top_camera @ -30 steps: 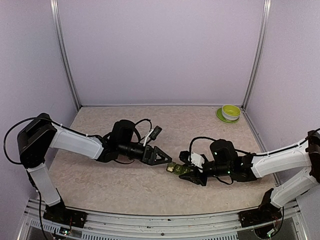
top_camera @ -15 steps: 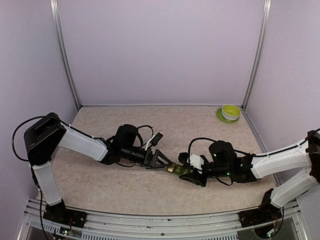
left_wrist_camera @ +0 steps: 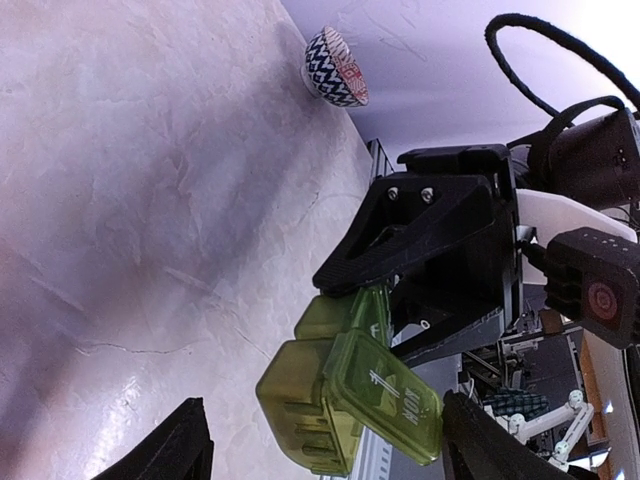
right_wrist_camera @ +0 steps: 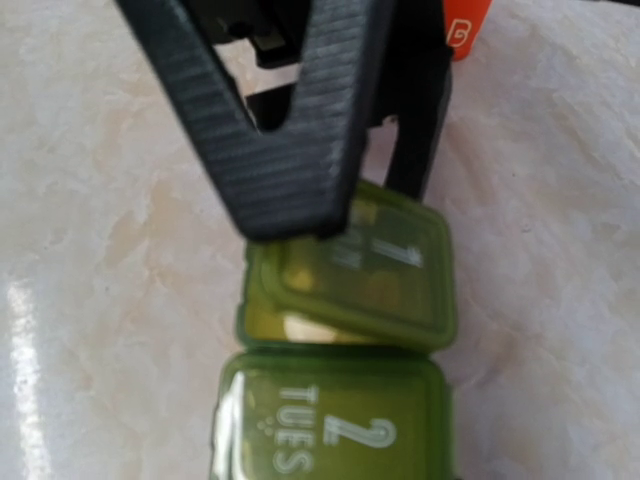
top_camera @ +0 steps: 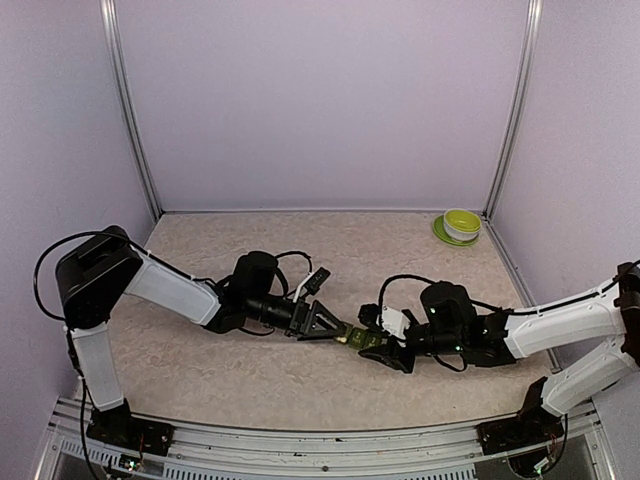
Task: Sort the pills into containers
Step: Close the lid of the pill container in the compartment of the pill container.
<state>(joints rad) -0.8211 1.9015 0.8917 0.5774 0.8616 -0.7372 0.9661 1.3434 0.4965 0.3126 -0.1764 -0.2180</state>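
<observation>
Green pill containers (left_wrist_camera: 345,395) are being clamped by the right gripper (top_camera: 368,343), likely steadying them. The left gripper (top_camera: 337,329), fingers spread, is straddling the ajar end lid (right_wrist_camera: 365,270), probably to open it.

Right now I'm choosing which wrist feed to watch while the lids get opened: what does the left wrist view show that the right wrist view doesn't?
Only the left wrist view shows the patterned bowl by the far wall, and the right gripper clamped on the strip's far end. Only the right wrist view shows the second lid, printed 2 TUES, and a red-orange object behind. Both show the green containers, with the lid marked 1 sitting ajar.
</observation>
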